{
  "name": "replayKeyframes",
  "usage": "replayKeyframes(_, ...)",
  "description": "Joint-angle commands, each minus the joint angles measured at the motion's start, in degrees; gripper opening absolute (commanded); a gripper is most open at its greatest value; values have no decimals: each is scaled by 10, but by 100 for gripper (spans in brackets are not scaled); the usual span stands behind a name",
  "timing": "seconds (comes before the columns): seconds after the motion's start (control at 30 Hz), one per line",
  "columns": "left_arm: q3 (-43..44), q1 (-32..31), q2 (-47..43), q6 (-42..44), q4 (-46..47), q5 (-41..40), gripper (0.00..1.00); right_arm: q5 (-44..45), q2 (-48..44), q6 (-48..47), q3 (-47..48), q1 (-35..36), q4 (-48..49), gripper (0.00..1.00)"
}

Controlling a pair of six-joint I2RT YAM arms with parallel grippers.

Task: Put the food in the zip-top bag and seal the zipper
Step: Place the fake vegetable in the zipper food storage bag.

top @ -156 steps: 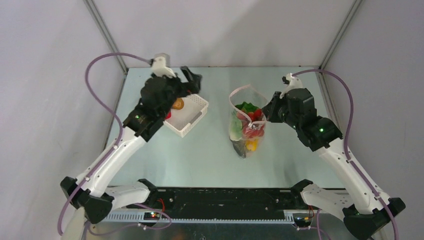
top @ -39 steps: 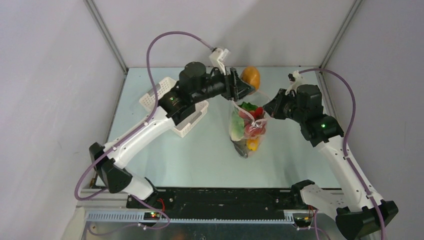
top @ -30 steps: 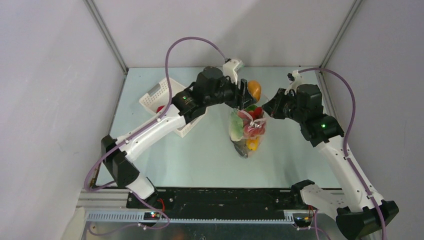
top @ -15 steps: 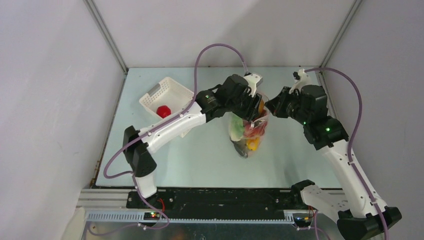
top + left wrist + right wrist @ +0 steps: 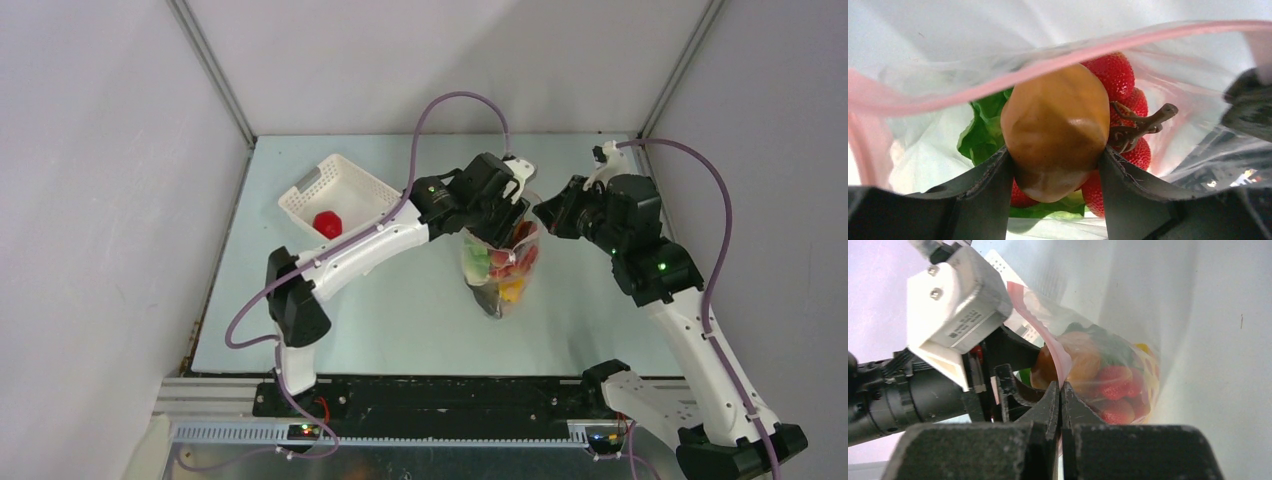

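Tabletop (image 5: 400,310): bag (image 5: 498,300) holds strawberries (image 5: 1115,75); basket (image 5: 310,180) holds one red toy (image 5: 325,222).

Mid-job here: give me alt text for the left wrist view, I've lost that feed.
The left arm's jaws grip an orange-brown toy fruit at the mouth of the clear zip-top bag, whose pink zipper crosses just over the fruit's top. Beyond it, inside the bag, lie red strawberries and a green leafy piece.
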Motion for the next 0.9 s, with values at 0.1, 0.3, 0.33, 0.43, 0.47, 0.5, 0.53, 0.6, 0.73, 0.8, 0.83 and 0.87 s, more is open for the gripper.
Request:
replayKeyframes(0.1,32,-8,8,23,-60,-6,43,4,-31,15,31,1,58,0)
replayKeyframes(0.3,30,-8,-21,28,-32,33,72,1,-27,16,31,1,40,0)
replayKeyframes(0.33,30,-8,-24,28,-30,39,75,1,-27,15,31,0,39,0)
replayKeyframes(0.43,29,-9,-40,33,-14,67,85,0,-27,14,31,1,36,0)
replayKeyframes(0.47,28,-9,-42,34,-10,70,87,0,-26,14,31,1,35,0)
replayKeyframes(0.5,27,-9,-47,36,-4,73,89,-1,-25,14,31,1,34,0)
replayKeyframes(0.53,27,-9,-49,36,-1,72,90,-1,-24,14,31,1,33,0)
replayKeyframes(0.6,31,-9,-51,37,1,70,93,-3,-22,14,31,1,31,0)
replayKeyframes(0.73,33,-9,-61,40,9,82,100,-5,-18,14,31,1,29,0)
replayKeyframes(0.8,32,-9,-68,42,13,82,100,-6,-15,14,31,1,29,0)
replayKeyframes(0.83,32,-9,-71,43,14,81,100,-6,-15,14,31,1,29,0)
replayKeyframes(0.87,32,-9,-78,44,16,76,100,-6,-14,14,31,1,29,0)
